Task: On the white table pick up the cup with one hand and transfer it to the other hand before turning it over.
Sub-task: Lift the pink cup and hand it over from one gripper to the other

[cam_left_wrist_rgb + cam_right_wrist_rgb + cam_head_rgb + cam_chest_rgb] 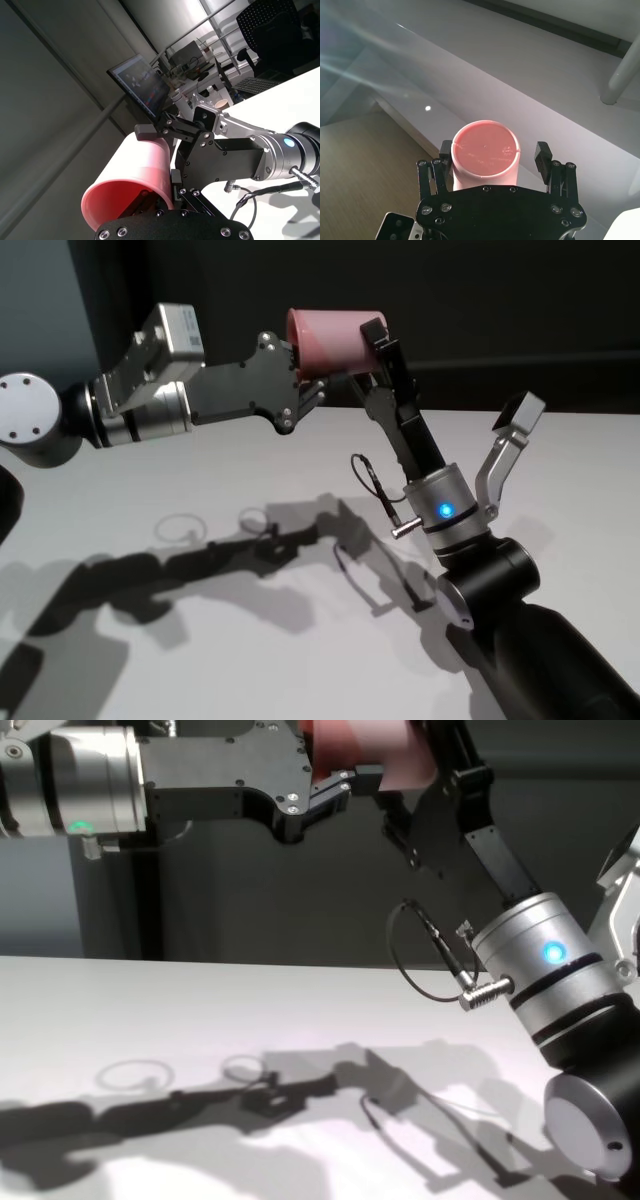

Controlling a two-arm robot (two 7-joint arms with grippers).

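Observation:
The pink cup (335,340) is held on its side high above the white table (200,660), rim toward my left arm, base toward my right. My left gripper (305,380) comes in from the left and is shut on the cup's wall at the rim (135,175). My right gripper (368,355) reaches up from the lower right and brackets the base end. In the right wrist view one finger (445,150) lies against the cup (485,155), while the other finger (542,152) stands clear with a gap. The chest view shows the cup (355,745) at its top edge.
A thin black cable (372,480) loops off my right wrist. Both arms cast shadows on the table (150,1020). A dark wall stands behind the table's far edge. The left wrist view shows a monitor (142,85) and an office chair (275,30) beyond the table.

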